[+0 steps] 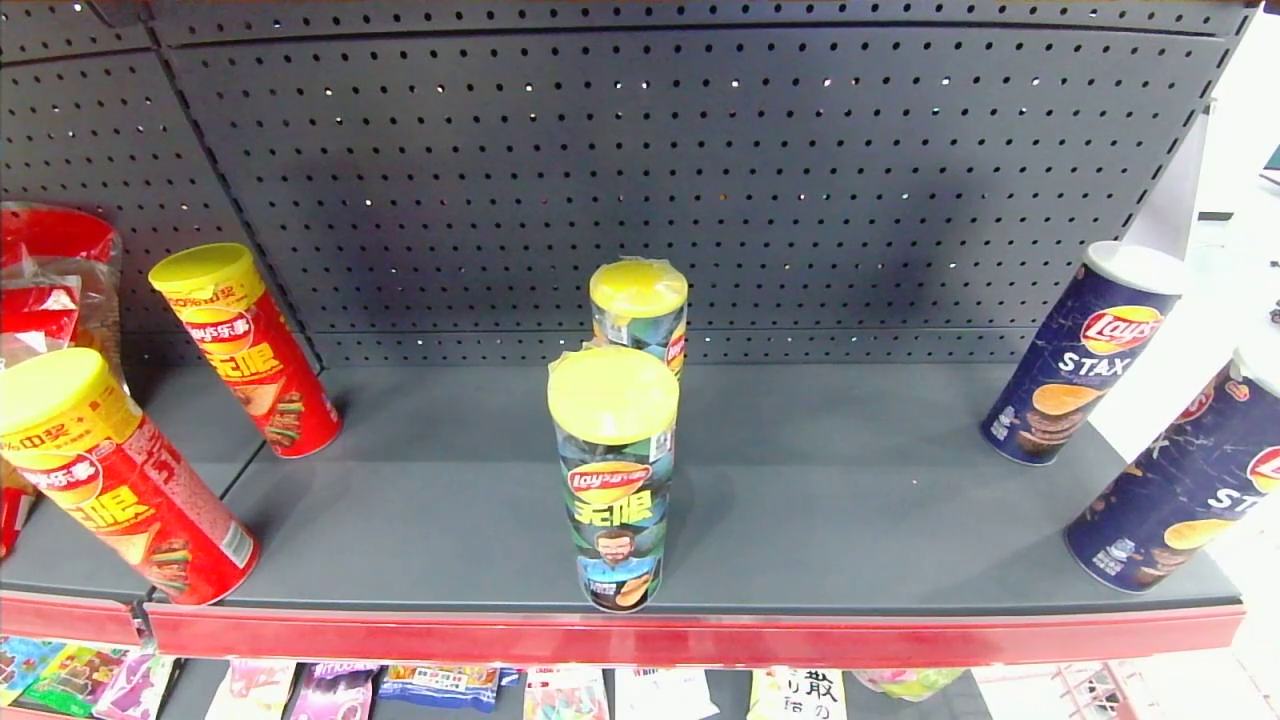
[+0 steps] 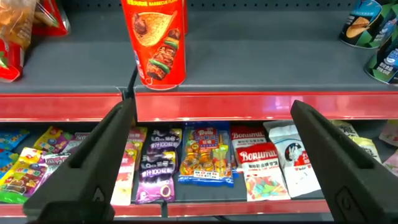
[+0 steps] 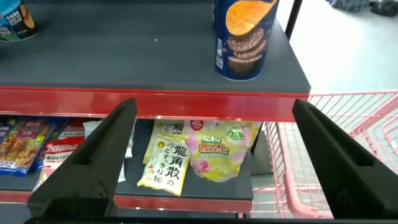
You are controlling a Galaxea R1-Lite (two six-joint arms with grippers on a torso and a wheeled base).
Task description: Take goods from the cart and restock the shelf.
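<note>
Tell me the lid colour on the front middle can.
Yellow lid; clearest in the head view.

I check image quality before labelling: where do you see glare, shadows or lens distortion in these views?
Head view: the right edge is washed out white beside the blue cans; red cans and blue cans lean outward, wide-angle distortion; soft shadows on the pegboard. Left wrist view: the open left pincer is a dark silhouette. Right wrist view: the right pincer too; the floor beyond is bright.
</note>
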